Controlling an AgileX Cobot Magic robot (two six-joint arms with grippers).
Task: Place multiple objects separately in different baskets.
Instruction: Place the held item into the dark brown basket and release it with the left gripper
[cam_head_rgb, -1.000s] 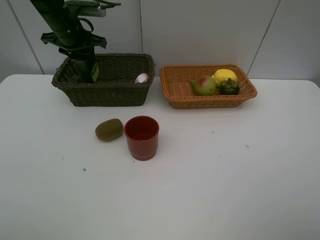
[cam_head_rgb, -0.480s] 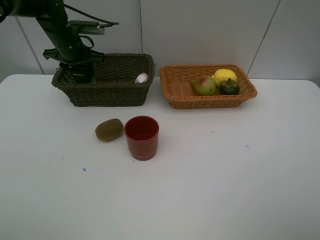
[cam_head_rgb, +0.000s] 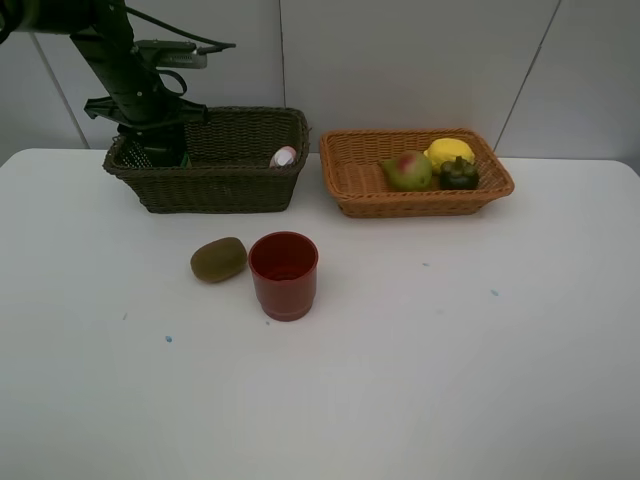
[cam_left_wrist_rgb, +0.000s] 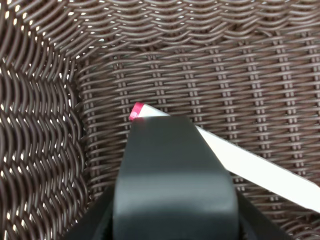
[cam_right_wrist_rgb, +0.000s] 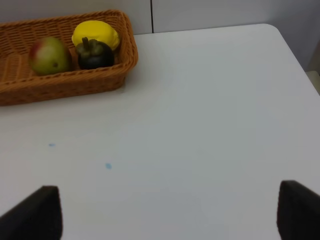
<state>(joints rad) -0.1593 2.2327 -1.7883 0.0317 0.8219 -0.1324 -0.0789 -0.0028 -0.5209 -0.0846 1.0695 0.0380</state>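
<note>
Holding surface: white table (cam_head_rgb: 450, 380); red cup (cam_head_rgb: 284, 275) and brown kiwi (cam_head_rgb: 218, 259) sit just beside each other in front of the dark olive-brown basket (cam_head_rgb: 225, 190), nearer the left arm (cam_head_rgb: 120, 60).
Dark basket: the left arm slants down into its left end; the pink bottle (cam_head_rgb: 284, 156) lies at its right end.
Left gripper (cam_head_rgb: 160, 140): clamped on the dark green pump bottle (cam_left_wrist_rgb: 175, 190), low inside the basket.
Right gripper (cam_right_wrist_rgb: 167, 210): jaws wide apart, empty, over bare table.
White-pink marker (cam_left_wrist_rgb: 250, 165): flat on the basket floor, running diagonally under the pump bottle, so a release would likely land on it.
</note>
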